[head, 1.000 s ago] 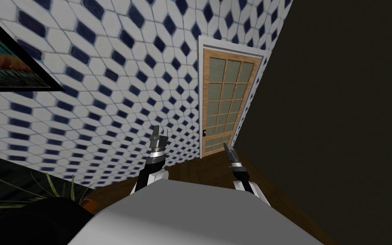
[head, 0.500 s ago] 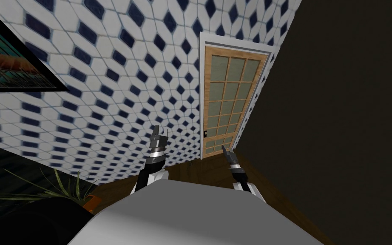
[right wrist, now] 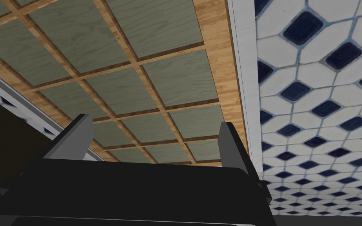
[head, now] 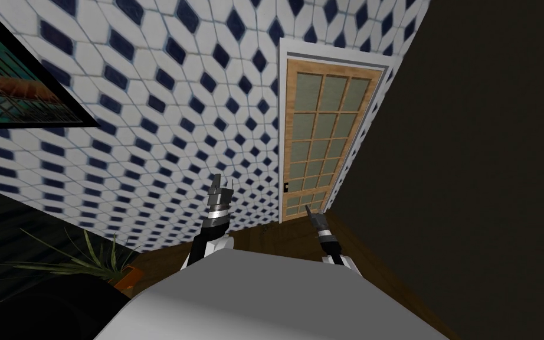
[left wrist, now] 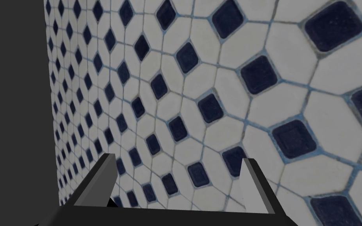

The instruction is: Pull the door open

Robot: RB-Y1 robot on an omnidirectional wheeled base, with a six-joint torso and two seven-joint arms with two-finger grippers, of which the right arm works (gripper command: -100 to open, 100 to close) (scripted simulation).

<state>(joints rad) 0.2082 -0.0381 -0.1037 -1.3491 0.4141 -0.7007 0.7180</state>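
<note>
While the paned door (head: 323,136) stands shut ahead, right pincer (right wrist: 152,125) and left pincer (left wrist: 178,161) spread, I judge this the approach; next, grip its dark handle (head: 287,187).

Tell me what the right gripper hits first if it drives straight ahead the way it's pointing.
Most likely the door: its grey-green panes in wooden bars lie between the open fingers of the right gripper. The head view shows a gap to it, with nothing seen in between.
</note>
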